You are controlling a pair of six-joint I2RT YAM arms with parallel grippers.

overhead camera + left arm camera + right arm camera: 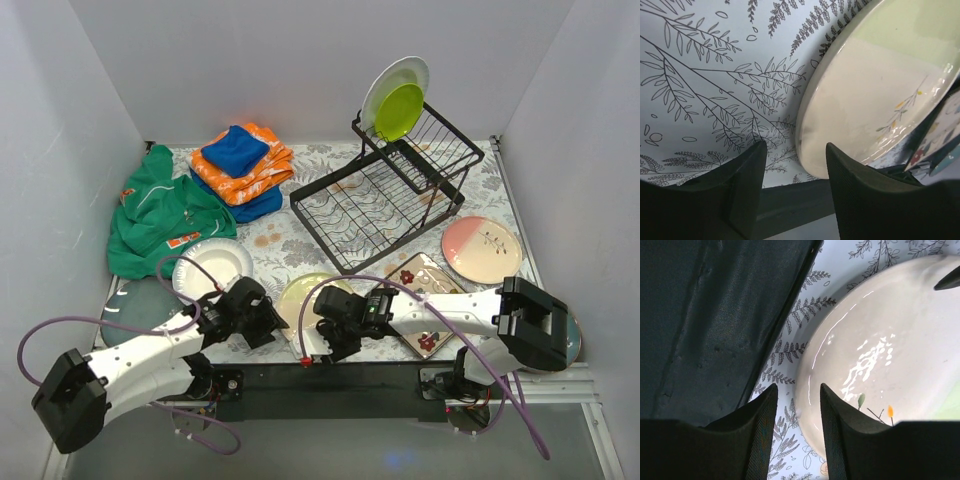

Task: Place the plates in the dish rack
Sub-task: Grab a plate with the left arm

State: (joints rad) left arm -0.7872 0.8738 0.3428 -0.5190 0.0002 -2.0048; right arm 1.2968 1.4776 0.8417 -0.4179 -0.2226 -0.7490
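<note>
Flanking the cream-green plate point(300, 295) at lower centre of the top view, both arms sit low over the counter point(300, 240). The left fingers point(740, 190) stand apart with the plate's rim between them. The right fingers point(845, 440) are apart too, empty, rim again within the gap. The plate lies flat, so I judge either arm can close on its rim without shifting sideways; both look equally near. The rack point(390, 195) stands upper right

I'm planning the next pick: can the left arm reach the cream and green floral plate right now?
Probably yes: the left fingers stand open at the cream-green floral plate, its rim between them, nothing blocking.
</note>
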